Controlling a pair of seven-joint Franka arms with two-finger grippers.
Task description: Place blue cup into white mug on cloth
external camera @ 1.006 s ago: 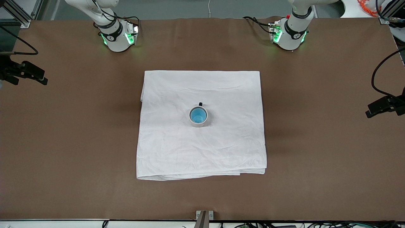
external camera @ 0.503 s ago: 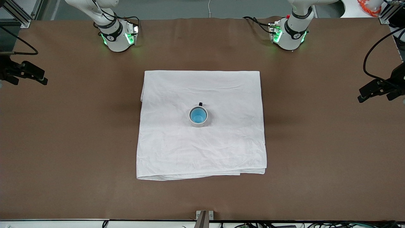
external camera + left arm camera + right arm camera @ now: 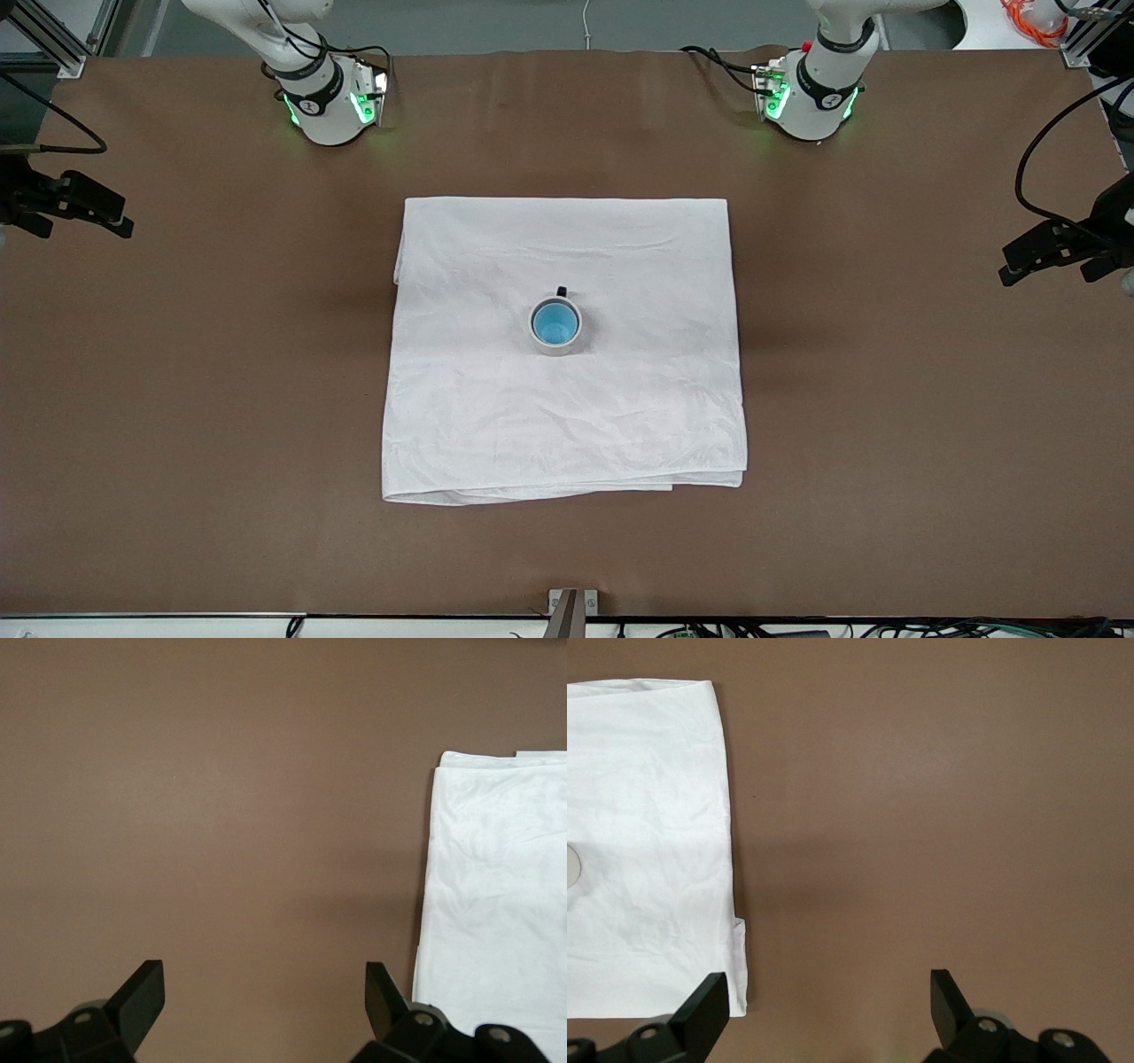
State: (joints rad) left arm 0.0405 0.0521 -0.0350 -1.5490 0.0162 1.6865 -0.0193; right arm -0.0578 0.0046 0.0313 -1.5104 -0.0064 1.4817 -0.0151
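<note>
The blue cup (image 3: 555, 322) sits upright inside the white mug (image 3: 556, 345), which stands near the middle of the cloth (image 3: 567, 416). The mug's black handle (image 3: 561, 291) points toward the robots' bases. My left gripper (image 3: 1019, 261) is open and empty over bare table at the left arm's end; its wrist view (image 3: 264, 979) shows the cloth's edge (image 3: 496, 904). My right gripper (image 3: 115, 221) is open and empty over bare table at the right arm's end; its wrist view (image 3: 828, 988) shows the cloth (image 3: 647, 815) and a sliver of the mug (image 3: 571, 870).
The brown table (image 3: 221, 399) surrounds the cloth on all sides. The two arm bases (image 3: 328, 97) (image 3: 811, 93) stand along the table's edge farthest from the front camera. A small metal bracket (image 3: 571, 607) sits at the nearest edge.
The left gripper has shifted toward the robots' side of the table over the last second, then nearly stopped. The right gripper, cup, mug and cloth have not moved.
</note>
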